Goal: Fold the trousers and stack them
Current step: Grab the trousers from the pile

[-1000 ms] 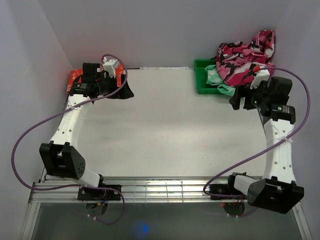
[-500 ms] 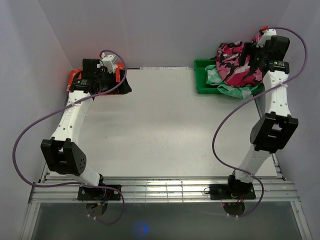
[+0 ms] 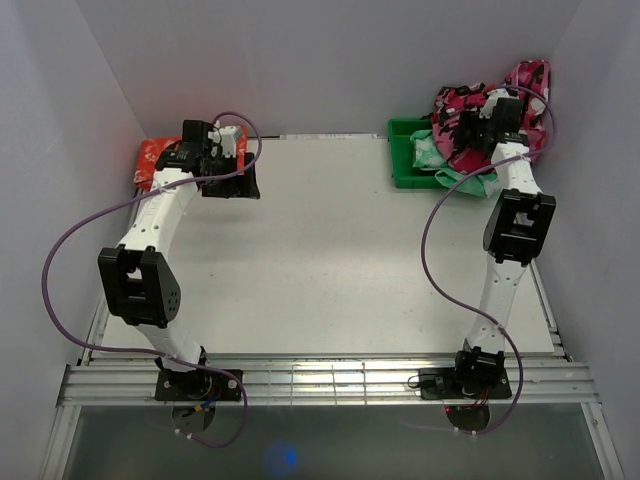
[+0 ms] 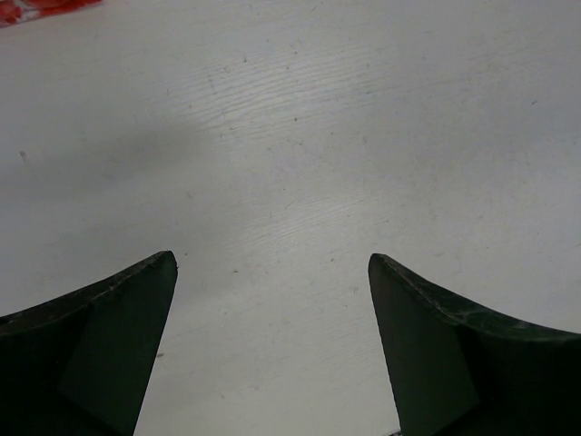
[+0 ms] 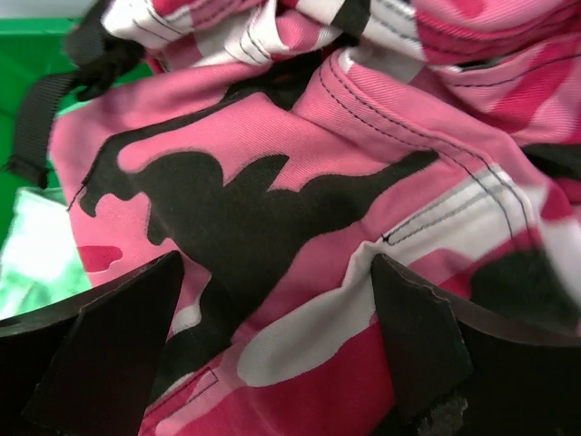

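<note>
Seen from above, a pale worktop (image 3: 340,260) sits inside plain walls, with two white robot arms reaching from the near edge to the far corners. The trousers (image 3: 495,110), pink-magenta camouflage with black and white patches, lie in a crumpled heap at the far right corner. They are piled on top of a green bin (image 3: 403,160) and bulge toward the right wall. A green garment (image 3: 458,180) with white splotches lies under them and spills over the bin's near edge.

The right end effector (image 5: 277,263) is directly over the heap. In its wrist view the camouflage cloth fills almost the whole picture. Its two dark fingers stand wide apart, one at each lower corner, with a stitched seam and a large black patch of the trousers between them. They are not clamped on the cloth. Whether the fingertips touch the fabric cannot be told.

The left end effector (image 4: 272,263) is at the far left corner. Its fingers are also spread apart over bare worktop, holding nothing. An orange-red garment (image 3: 152,155) lies just beside it, against the left wall.
</note>
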You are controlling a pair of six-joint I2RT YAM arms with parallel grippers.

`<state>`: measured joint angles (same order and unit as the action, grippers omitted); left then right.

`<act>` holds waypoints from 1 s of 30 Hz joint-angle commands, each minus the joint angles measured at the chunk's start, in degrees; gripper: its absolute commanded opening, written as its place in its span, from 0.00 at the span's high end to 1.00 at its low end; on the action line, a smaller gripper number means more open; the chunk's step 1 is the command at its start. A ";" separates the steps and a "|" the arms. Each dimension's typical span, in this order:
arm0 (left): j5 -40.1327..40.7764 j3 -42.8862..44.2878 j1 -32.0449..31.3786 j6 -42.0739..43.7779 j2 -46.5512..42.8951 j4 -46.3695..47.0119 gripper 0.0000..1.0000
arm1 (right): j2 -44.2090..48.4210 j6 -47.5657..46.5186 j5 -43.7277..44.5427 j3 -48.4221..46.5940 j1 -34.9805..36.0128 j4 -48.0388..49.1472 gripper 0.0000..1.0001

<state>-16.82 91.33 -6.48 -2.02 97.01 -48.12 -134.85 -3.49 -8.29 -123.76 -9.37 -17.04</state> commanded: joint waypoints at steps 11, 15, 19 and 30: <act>3.72 9.66 0.24 1.85 5.03 -6.55 0.02 | -0.34 -3.63 0.48 -6.13 1.54 2.01 0.87; 3.55 9.40 0.41 1.85 4.06 -6.20 0.02 | 9.49 -4.07 -5.57 -4.21 1.46 3.94 0.92; 0.48 7.82 2.17 1.85 2.13 -4.18 0.02 | 23.00 -3.98 -10.68 0.70 1.37 5.61 0.92; -12.44 9.92 11.40 1.06 0.99 -1.28 0.02 | 47.91 3.56 -16.66 12.58 1.63 6.48 0.92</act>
<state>-23.46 98.43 3.68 -0.56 102.26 -51.07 -91.46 -4.12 -20.49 -113.16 -8.29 -17.28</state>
